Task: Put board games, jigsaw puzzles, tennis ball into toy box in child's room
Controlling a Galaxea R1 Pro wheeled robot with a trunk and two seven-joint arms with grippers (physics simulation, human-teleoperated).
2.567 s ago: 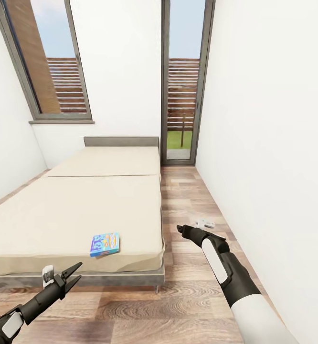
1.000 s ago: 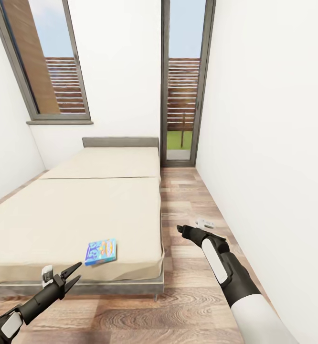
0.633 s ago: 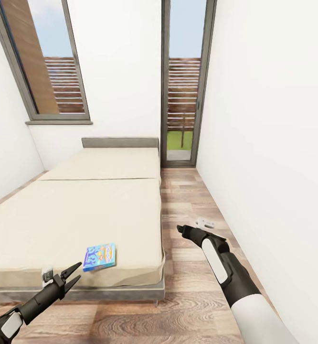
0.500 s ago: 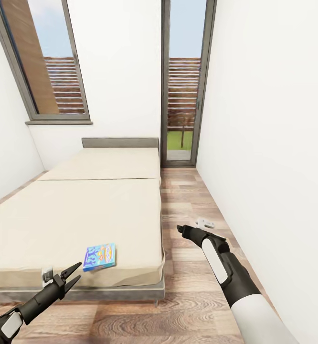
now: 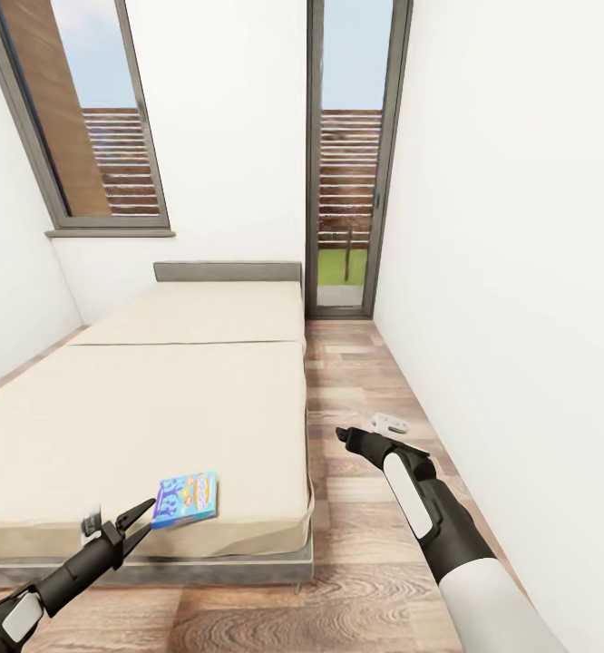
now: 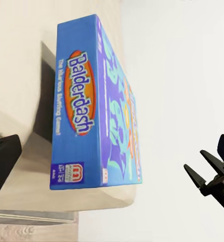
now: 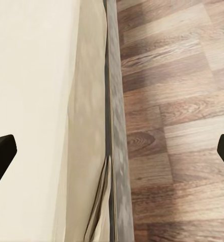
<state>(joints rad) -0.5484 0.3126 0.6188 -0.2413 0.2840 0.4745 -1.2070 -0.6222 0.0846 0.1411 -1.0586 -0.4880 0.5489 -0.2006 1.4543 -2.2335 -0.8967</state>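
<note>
Head view: I am holding my left gripper (image 5: 145, 521) with its jaws spread wide just beside the blue board game (image 5: 186, 498), which is lying flat on the bed (image 5: 157, 408) near the foot edge. Left wrist view: the board game (image 6: 94, 108) is sitting between my two spread fingers (image 6: 209, 177), touching neither. I am keeping my right gripper (image 5: 375, 426) over the wood floor (image 5: 356, 381) beside the bed, jaws wide apart.

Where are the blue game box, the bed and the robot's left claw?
blue game box (image 5: 186, 499): head view, middle of its printed lid.
bed (image 5: 157, 408): head view, bare beige mattress.
left gripper (image 5: 141, 521): head view, between its open fingertips.
</note>
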